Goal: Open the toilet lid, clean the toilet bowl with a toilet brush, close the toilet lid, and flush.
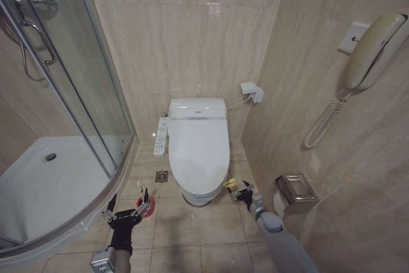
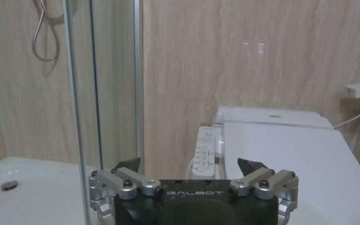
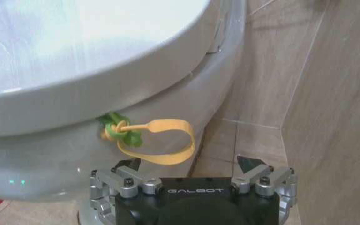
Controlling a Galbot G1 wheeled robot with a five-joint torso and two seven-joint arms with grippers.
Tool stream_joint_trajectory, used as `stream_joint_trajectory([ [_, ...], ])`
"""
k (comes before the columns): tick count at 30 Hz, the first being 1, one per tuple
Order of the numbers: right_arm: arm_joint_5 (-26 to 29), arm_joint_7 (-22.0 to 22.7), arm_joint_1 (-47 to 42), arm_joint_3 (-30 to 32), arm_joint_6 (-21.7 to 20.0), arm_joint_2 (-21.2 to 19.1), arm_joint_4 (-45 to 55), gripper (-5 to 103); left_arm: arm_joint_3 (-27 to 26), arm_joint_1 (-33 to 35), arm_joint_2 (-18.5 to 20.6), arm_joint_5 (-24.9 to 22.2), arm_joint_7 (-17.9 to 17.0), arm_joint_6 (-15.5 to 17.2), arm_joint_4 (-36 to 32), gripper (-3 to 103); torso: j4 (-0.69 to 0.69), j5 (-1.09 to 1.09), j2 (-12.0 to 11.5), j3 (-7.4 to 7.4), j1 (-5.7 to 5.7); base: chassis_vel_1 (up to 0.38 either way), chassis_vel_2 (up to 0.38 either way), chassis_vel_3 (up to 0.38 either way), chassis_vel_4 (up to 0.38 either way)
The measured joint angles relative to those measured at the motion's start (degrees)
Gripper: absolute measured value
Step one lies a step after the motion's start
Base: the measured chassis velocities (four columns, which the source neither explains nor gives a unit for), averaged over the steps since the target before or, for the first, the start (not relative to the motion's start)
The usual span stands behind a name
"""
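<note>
The toilet lid [image 1: 199,145] lies shut over the toilet bowl [image 1: 198,194]. At its front right edge hangs a yellow loop [image 3: 161,141] tied with a green knot [image 3: 118,129]. My right gripper [image 3: 189,164] is open just below and short of that loop, touching nothing; in the head view the right gripper [image 1: 241,190] sits beside the bowl's front right. The toilet brush [image 1: 146,210], a red cup with a thin white handle, stands on the floor left of the bowl. My left gripper [image 1: 129,210] is open right beside it, holding nothing, and faces the back wall and the button panel.
A curved shower tray [image 1: 45,190] with glass door [image 1: 77,81] fills the left. The button panel [image 1: 161,135] sticks out at the bowl's left side. On the right wall are a paper holder [image 1: 295,191] and a phone [image 1: 374,52]. Floor tiles [image 1: 204,234] lie before the bowl.
</note>
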Motion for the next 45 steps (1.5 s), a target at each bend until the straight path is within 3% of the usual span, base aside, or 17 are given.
stream_joint_trajectory([
  [18, 3.22, -0.43, -3.81, -0.94, -2.18, -6.33, 7.39, 100, 0.0, 0.01, 0.0, 0.0, 0.0, 0.0, 0.0, 100, -0.01, 0.01, 0.0, 0.0, 0.0, 0.0, 0.0, 0.0, 0.0],
  [28, 4.99, -0.81, -7.21, -2.03, -3.83, -7.78, 13.18, 100, 0.0, 0.0, 0.0, 0.0, 0.0, 0.0, 0.0, 100, 0.0, 0.0, 0.0, 0.0, 0.0, 0.0, 0.0, 0.0, 0.0],
  [35, 4.94, -1.1, -8.39, -2.38, -3.9, -7.48, 14.18, 100, 0.0, 0.0, 0.0, 0.0, 0.0, 0.0, 0.0, 100, -0.01, 0.0, 0.0, 0.0, 0.0, 0.0, 0.0, 0.0, 0.0],
  [45, 3.63, -1.06, -6.93, -3.08, -3.53, -3.98, 11.72, 100, 0.0, 0.0, 0.0, 0.0, 0.0, 0.0, 0.0, 100, 0.0, 0.01, 0.0, 0.0, 0.01, 0.0, 0.0, 0.0, 0.0],
])
